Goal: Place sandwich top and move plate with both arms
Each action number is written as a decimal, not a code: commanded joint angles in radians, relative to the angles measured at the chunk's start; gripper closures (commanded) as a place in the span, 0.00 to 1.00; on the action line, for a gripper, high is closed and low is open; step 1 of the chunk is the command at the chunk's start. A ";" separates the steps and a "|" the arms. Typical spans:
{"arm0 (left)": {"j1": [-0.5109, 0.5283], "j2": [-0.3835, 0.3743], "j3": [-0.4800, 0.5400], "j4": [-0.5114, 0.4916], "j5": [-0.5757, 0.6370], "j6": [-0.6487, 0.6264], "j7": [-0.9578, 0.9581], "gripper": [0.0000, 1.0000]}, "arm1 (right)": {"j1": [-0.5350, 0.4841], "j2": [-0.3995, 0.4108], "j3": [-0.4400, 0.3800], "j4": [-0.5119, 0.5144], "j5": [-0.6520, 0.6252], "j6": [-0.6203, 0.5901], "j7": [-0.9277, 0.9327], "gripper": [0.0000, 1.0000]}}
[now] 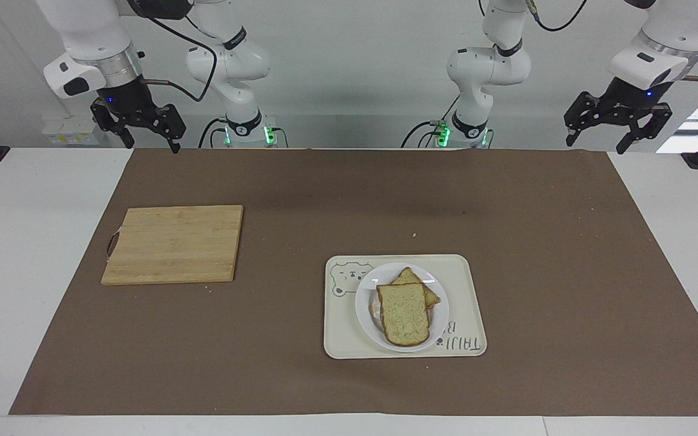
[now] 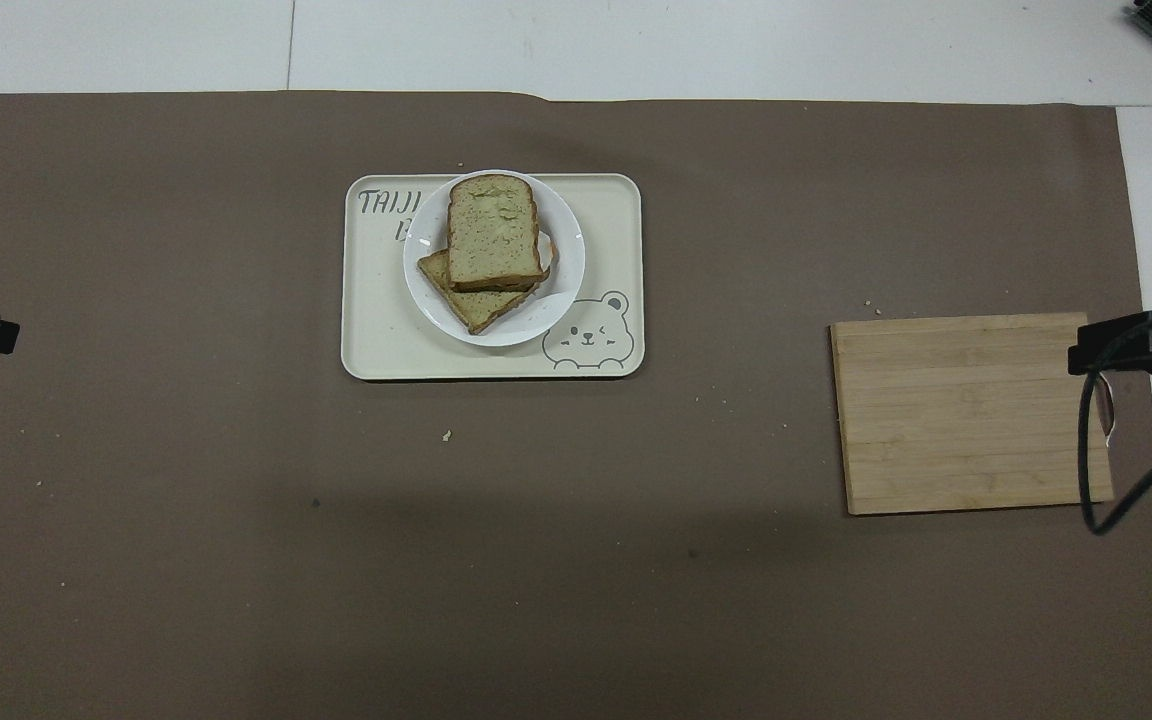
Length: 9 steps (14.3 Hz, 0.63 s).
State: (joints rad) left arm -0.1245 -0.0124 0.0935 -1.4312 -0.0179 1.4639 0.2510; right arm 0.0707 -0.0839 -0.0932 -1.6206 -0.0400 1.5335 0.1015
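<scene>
sandwich top (image 1: 405, 313): pale speckled slice, brown crust, rounded rectangle, lying flat on a second slice (image 1: 417, 283) that's rotated under it, corners poking out. Both sit on the plate (image 1: 439, 321), small, round, white. Plate sits on the cream tray (image 1: 470, 303), bear drawing in one corner, lettering in the corner diagonal to it. Tray is farther from the robots than the cutting board (image 1: 173, 244) and toward the left arm's end; in the overhead view the plate is at roughly 10 o'clock from mat centre, the board at 3 o'clock.

Surface: white desk (image 1: 16, 254) covered by a brown mat (image 1: 337, 200), scattered crumbs on it. Plain grey-white wall past the arm bases; window at the left arm's end.

Count: 2 bread slices, 1 plate, 1 tray, 1 board, 2 arms.

left hand (image 1: 620, 123): raised over the mat corner by its own base, fingers spread, holding nothing.
right hand (image 1: 138, 124): raised over the mat corner at its end, fingers spread, holding nothing. Neither touches anything.
</scene>
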 commanded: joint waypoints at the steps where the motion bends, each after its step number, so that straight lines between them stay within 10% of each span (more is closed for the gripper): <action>1: -0.007 -0.003 -0.003 0.017 0.024 -0.034 -0.015 0.00 | 0.000 -0.014 -0.005 -0.005 0.003 -0.003 -0.028 0.00; 9: -0.003 -0.003 -0.003 0.018 0.021 -0.056 -0.030 0.00 | 0.000 -0.014 -0.005 -0.005 0.003 -0.003 -0.028 0.00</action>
State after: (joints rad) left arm -0.1255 -0.0148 0.0881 -1.4302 -0.0178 1.4357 0.2450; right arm 0.0708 -0.0839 -0.0932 -1.6206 -0.0400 1.5335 0.1015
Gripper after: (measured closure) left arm 0.000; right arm 0.000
